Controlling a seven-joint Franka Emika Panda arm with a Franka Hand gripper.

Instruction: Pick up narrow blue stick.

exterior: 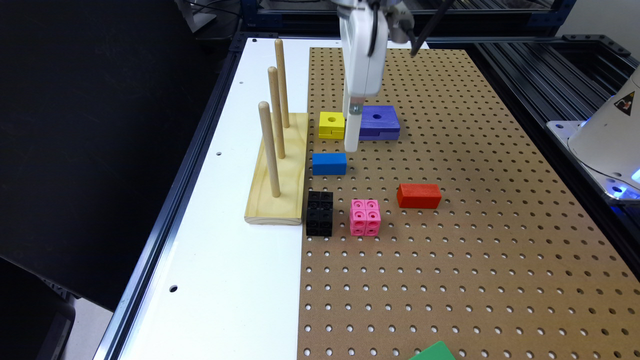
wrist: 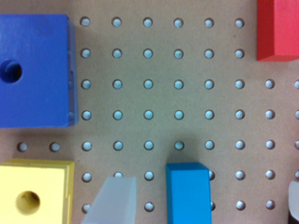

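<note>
Fingers [wrist: 112, 200] spread wide above the pegboard counter [exterior: 450, 240], narrow blue stick [wrist: 189, 193] between them, near the yellow block [exterior: 331, 124]; I'd centre over it, then descend and close.

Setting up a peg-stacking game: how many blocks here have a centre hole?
2: the yellow block and the purple block, side by side behind the blue stick, with the gripper to one side of them.
</note>
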